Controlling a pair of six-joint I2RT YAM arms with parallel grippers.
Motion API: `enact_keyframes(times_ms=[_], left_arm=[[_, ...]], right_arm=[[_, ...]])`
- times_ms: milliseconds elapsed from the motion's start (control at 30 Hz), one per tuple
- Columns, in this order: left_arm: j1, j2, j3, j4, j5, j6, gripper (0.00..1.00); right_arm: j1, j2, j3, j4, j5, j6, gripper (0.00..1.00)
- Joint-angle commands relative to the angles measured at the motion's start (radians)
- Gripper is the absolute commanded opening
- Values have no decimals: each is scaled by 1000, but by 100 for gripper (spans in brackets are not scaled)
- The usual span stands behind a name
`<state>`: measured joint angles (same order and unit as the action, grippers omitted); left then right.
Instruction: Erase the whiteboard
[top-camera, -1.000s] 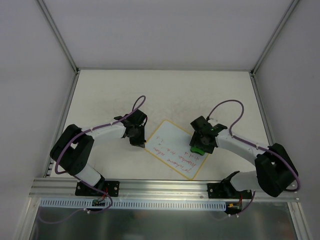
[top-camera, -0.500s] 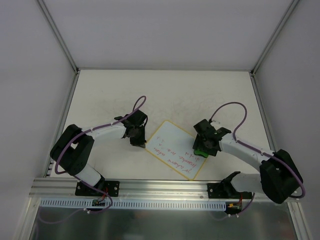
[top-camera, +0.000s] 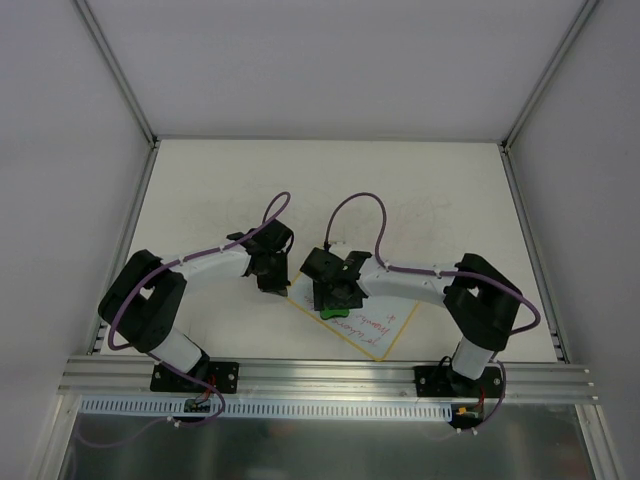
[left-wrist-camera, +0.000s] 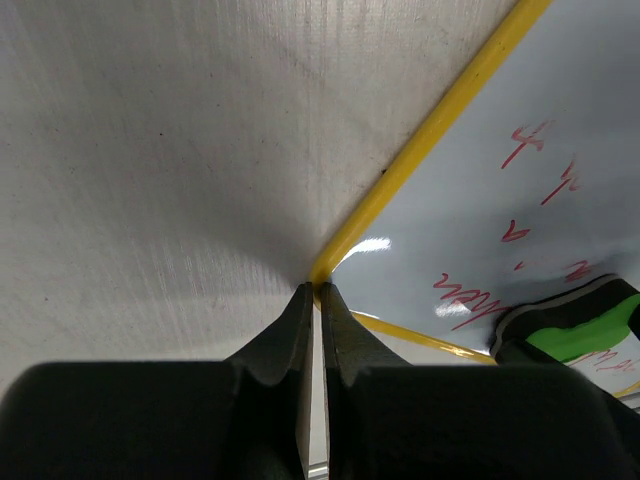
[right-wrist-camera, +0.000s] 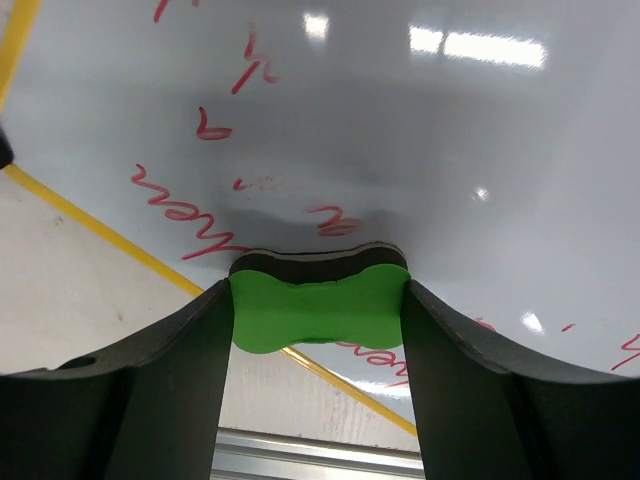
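Note:
The whiteboard (top-camera: 385, 325) with yellow rim and red handwriting lies on the tabletop near the front. It shows in the left wrist view (left-wrist-camera: 520, 230) and the right wrist view (right-wrist-camera: 400, 130). My right gripper (top-camera: 332, 298) is shut on the green bone-shaped eraser (right-wrist-camera: 318, 306) and presses it on the board's left part, among red writing. The eraser also shows in the top view (top-camera: 331, 309) and the left wrist view (left-wrist-camera: 585, 325). My left gripper (top-camera: 273, 281) is shut, its fingertips (left-wrist-camera: 305, 300) at the board's left corner, on the yellow rim (left-wrist-camera: 420, 150).
The scuffed white tabletop (top-camera: 330, 190) stretches behind the board. White walls enclose it on three sides. A metal rail (top-camera: 330, 375) runs along the front edge, visible also in the right wrist view (right-wrist-camera: 310, 455).
My right arm has swept the eraser leftward across the board, from its right side to its left part. The writing on the board's right side looks fainter. My left gripper has stayed at the corner.

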<state>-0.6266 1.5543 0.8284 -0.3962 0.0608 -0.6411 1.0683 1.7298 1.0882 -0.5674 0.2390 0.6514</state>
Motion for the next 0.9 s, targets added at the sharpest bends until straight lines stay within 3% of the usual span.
enact_keyframes(times_ms=[0,267,633,867], left_arm=[[-4,-5,-41,-43,-16,0,0],[-4,3,-37,-44,-22,4,0],[-4,-8,-46,-43,-27,9,0],[-4,1,-35,-43,-13,8,0]], right_arm=[[15,48,-22,17,-51,56,28],[-63,-120,-134,-170,152,100,28],[-257,-455,-433,-157,128,145,28],[-240,-423,-491,6,4,132,25]])
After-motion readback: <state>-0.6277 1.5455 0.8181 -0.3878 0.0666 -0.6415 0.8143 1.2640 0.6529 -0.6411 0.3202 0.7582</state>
